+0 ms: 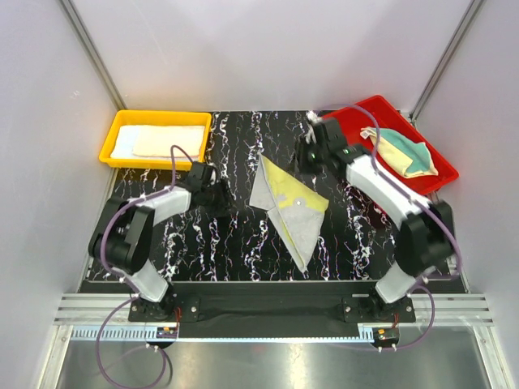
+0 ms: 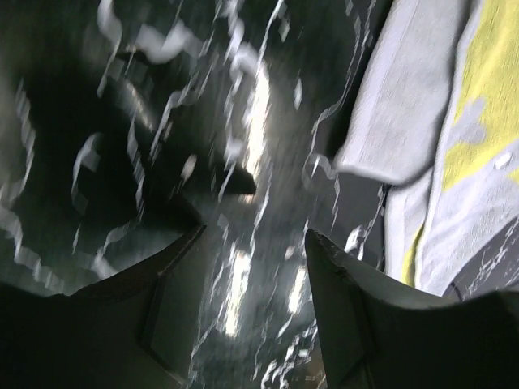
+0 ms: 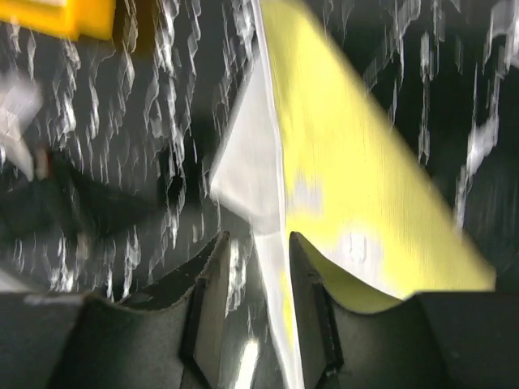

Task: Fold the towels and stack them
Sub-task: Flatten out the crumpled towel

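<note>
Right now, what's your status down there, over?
Left jaws open, right jaws open, nothing gripped. Grey-yellow towel lying folded cornerwise, centre. Nothing on top of it.

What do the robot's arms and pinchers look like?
The left arm and right arm have black joints and pale grey shells. Purple cables loop along them. The left gripper and right gripper each have two dark pointed fingers.
</note>
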You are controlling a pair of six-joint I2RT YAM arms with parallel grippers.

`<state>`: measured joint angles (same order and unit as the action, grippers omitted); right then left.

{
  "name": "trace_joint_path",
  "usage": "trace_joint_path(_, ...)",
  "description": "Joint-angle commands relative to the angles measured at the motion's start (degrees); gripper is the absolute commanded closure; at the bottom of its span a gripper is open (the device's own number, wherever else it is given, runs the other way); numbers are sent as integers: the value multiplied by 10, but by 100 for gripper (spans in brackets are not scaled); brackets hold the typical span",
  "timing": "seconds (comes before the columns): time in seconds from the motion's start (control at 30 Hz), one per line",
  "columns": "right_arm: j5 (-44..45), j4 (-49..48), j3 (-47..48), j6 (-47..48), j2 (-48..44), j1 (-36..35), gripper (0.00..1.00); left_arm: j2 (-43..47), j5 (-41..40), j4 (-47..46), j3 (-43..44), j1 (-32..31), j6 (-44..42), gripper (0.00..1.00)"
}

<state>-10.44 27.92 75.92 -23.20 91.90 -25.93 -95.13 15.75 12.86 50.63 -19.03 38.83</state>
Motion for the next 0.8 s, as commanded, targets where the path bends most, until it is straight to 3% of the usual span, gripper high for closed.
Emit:
trace_joint_path(0.0,31,-55,145,82,110,-4,59,100,-39,-62,-42,-1,25,43)
trace_joint_path(0.1,2,-32,274,114,261,-5,60,150,-53,-76,-77,-1,34,42)
trace_joint_path(0.2,-6,-33,355,156,321,-19,60,177,-29,-119,-108,-1,55,42)
trace_joint_path(0.3,-8,-7,449,193,415,-27,58,170,-19,-98,-98,-1,42,42)
trace_joint_path(0.4,11,25,511,228,469,-38,56,167,-15,-92,-92,-1,36,42)
trace_joint_path(0.6,40,27,536,271,510,-46,55,171,-18,-115,-104,-1,43,42)
trace_joint_path(0.7,50,34,527,282,516,-45,68,145,-25,-115,-97,-2,48,43)
trace_joint_path(0.73,52,29,519,284,506,-46,76,132,-28,-127,-98,-3,52,44)
trace_joint_path(0.77,59,20,510,290,501,-46,91,124,-33,-129,-98,-4,56,44)
